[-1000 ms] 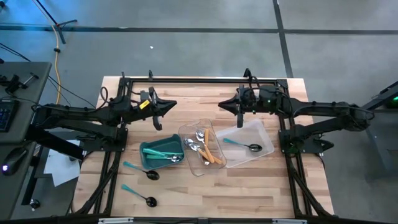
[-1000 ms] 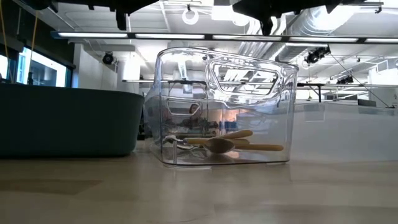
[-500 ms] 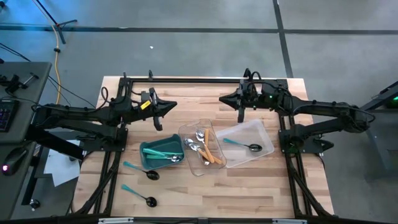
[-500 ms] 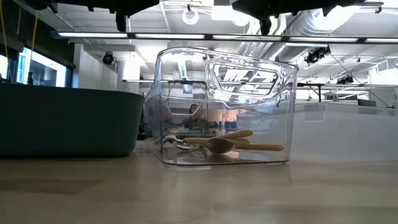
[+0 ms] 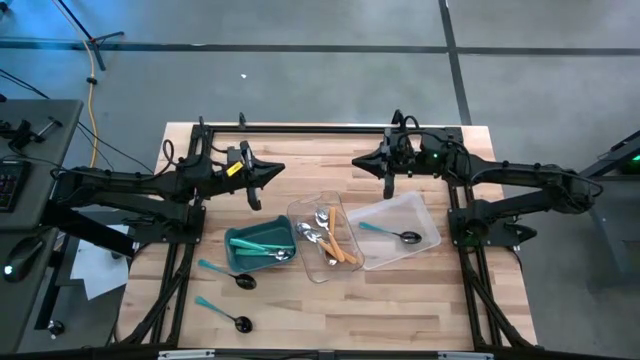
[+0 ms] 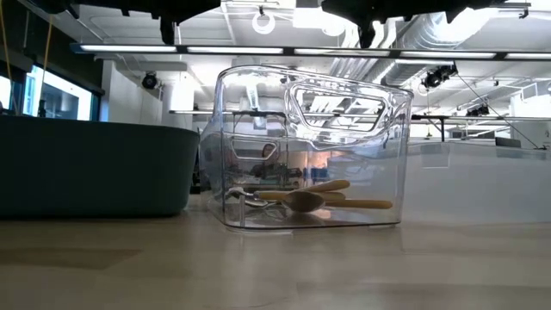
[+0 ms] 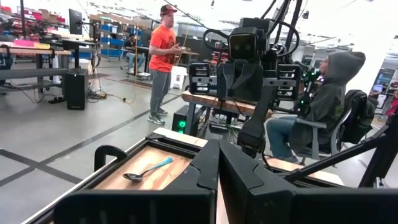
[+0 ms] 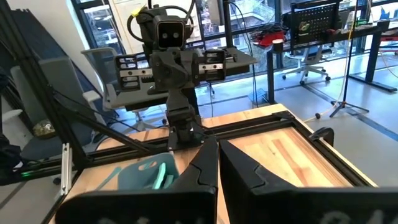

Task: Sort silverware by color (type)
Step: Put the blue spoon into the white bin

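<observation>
High view: silverware in trays, apparently well apart from both closed, empty jaws.

Silverware lies sorted in three containers; two teal black-headed spoons outside.

Wooden table: bin, trays, spoons

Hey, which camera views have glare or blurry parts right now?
Low view: ceiling lights glare off the clear tray, and the near table is soft. Left wrist view: bright, washed-out background; the left hand fills the foreground, dark and soft. High view: even light, no glare.
</observation>
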Motion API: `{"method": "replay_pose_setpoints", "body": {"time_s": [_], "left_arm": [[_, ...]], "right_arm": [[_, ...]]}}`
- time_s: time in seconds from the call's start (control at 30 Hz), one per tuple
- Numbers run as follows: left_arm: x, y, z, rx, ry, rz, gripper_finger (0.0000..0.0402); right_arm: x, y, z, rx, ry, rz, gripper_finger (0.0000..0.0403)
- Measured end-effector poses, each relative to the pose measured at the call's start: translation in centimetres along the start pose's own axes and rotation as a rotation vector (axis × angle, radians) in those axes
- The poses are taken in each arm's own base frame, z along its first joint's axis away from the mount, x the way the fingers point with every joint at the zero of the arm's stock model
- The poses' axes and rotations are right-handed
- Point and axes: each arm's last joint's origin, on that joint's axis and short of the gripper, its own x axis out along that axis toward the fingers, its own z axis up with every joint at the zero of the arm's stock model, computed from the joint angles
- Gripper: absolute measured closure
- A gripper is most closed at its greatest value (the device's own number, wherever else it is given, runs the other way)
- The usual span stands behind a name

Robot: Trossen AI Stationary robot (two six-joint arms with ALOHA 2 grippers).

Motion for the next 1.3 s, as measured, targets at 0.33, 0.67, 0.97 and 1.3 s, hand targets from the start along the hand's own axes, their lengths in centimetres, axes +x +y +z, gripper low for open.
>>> {"method": "replay_pose_setpoints", "body": {"time_s": [0.33,0.67,0.97,1.3], "left_arm": [[0.0,0.0,-0.2,0.003,0.016,0.002,0.0399],[0.0,-0.1,-0.5,0.055,0.145,-0.03,0.0284],[0.2,-0.3,0.9,0.141,0.179,-0.031,0.0176],[-0.4,-1.1,1.1,-0.061,0.236,-0.193,0.0163]], "right_arm": [[0.0,0.0,-0.2,0.001,0.022,0.012,0.0403],[0.0,0.0,-0.6,0.017,0.06,0.005,0.0403],[0.0,0.0,-0.6,0.017,0.06,0.005,0.0403],[0.0,-0.1,-0.7,0.02,0.073,0.002,0.0403]]}}
